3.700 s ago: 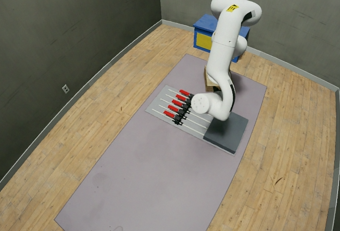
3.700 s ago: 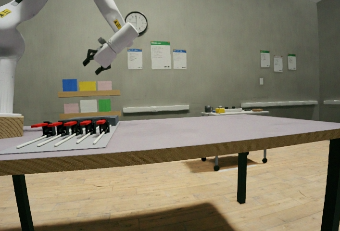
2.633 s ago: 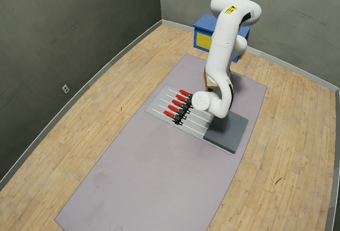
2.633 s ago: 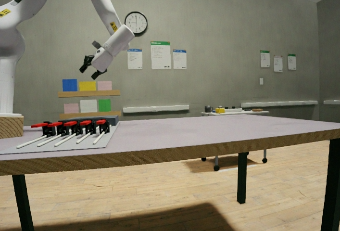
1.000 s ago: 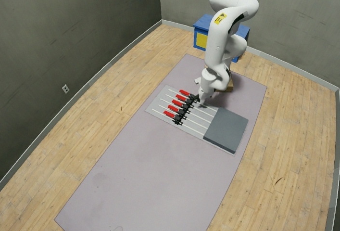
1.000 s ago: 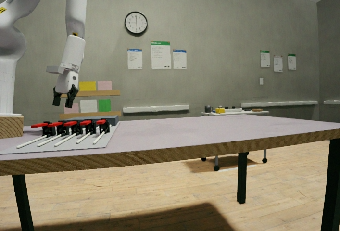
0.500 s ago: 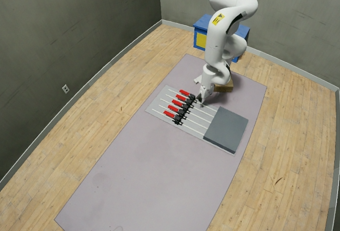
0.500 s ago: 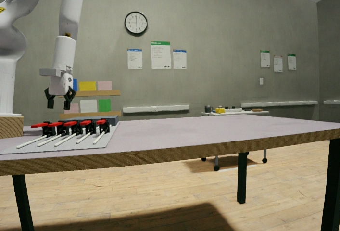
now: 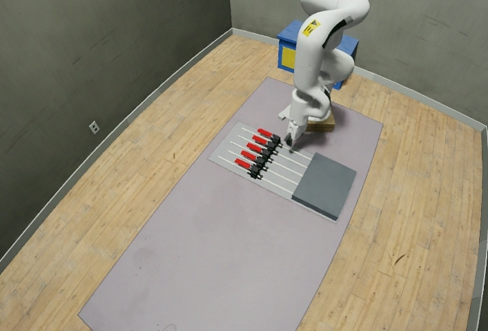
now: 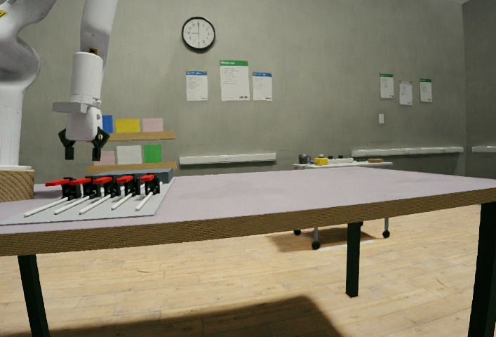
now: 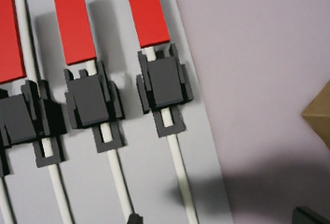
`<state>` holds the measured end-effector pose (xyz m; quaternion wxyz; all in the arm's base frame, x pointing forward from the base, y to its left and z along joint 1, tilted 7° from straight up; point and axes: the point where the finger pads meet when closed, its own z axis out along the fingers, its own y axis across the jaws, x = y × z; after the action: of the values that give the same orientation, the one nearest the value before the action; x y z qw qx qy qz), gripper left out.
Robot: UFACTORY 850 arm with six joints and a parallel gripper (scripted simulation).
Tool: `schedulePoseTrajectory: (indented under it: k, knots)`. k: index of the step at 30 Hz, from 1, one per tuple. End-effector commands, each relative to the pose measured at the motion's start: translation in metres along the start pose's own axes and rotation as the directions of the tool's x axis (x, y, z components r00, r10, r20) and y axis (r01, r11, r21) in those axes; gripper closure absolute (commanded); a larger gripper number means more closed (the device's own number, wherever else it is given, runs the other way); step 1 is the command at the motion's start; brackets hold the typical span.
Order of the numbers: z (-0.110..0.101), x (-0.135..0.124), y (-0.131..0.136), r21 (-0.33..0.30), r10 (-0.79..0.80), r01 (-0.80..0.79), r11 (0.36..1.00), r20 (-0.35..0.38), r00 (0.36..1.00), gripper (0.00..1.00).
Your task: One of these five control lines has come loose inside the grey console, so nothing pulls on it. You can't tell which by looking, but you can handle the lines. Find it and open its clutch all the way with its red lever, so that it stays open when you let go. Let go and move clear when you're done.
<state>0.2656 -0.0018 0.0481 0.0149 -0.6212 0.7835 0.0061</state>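
Five white control lines [image 9: 287, 165] [image 10: 41, 207] run across a light grey plate [image 9: 212, 157] [image 10: 97, 214] into the grey console [image 9: 324, 184] [image 10: 137, 173]. Each line passes through a black clutch with a red lever [image 9: 264, 132] [image 10: 57, 182] [image 11: 149, 21], and all the levers lie flat. My gripper [image 9: 290, 142] [image 10: 82, 154] [image 11: 221, 217] is open and empty. It hangs a little above the line nearest the arm's base [image 11: 179, 173], just on the console side of that line's clutch [image 11: 165, 81]. That line lies below and between the fingertips.
The arm stands on a wooden block [image 9: 322, 125] [image 10: 3, 184] [image 11: 326, 112] close behind the plate. A blue and yellow box [image 9: 287, 50] stands on the floor behind the table. The plate lies on the mauve table top [image 9: 221, 241].
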Motion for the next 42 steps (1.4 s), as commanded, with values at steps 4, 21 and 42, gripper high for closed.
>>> schedulePoseTrajectory:
  k: [4, 21, 42]
  knots:
    - [0.002, 0.000, 0.007, 0.039, -0.099, 0.099, 0.994, 0.010, 0.995, 0.00]
    - [0.004, -0.003, 0.018, 0.088, -0.238, 0.234, 0.968, 0.031, 0.971, 0.00]
    - [0.004, -0.003, 0.018, 0.088, -0.238, 0.234, 0.968, 0.031, 0.971, 1.00]
